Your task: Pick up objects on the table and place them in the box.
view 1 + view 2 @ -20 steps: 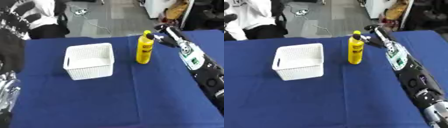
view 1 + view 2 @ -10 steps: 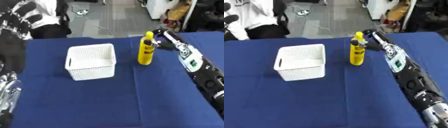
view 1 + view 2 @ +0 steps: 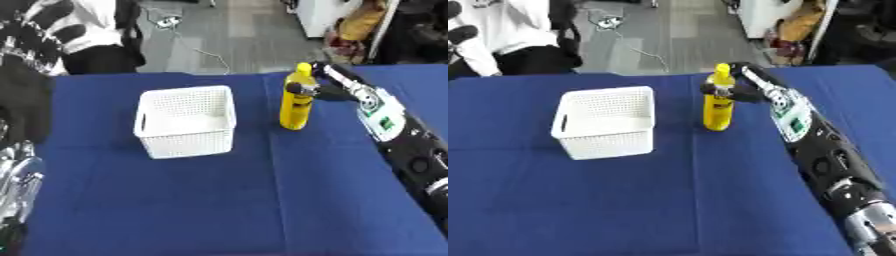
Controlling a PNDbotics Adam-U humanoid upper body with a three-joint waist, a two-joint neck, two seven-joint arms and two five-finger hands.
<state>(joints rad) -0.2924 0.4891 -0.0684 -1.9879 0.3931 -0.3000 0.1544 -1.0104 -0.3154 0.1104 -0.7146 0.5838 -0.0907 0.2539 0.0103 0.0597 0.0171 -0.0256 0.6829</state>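
Where the yellow bottle [image 3: 297,103] stands upright on the blue tablecloth [image 3: 219,200], just right of the white perforated basket [image 3: 186,120], the right hand [image 3: 308,88] is open around its upper part. Judged rigid, smooth, top-heavy; a lower body grip seems safer. The left hand [image 3: 16,176] is held raised and idle at the upper left, fingers relaxed.

Bare cloth between basket [image 3: 186,120] and bottle [image 3: 297,102].

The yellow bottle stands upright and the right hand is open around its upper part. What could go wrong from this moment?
1. The yellow bottle is tall and the right hand meets it near the neck, so a sideways push could tip it over.
2. The white basket stands close to its left; a bottle carried low might catch the rim.
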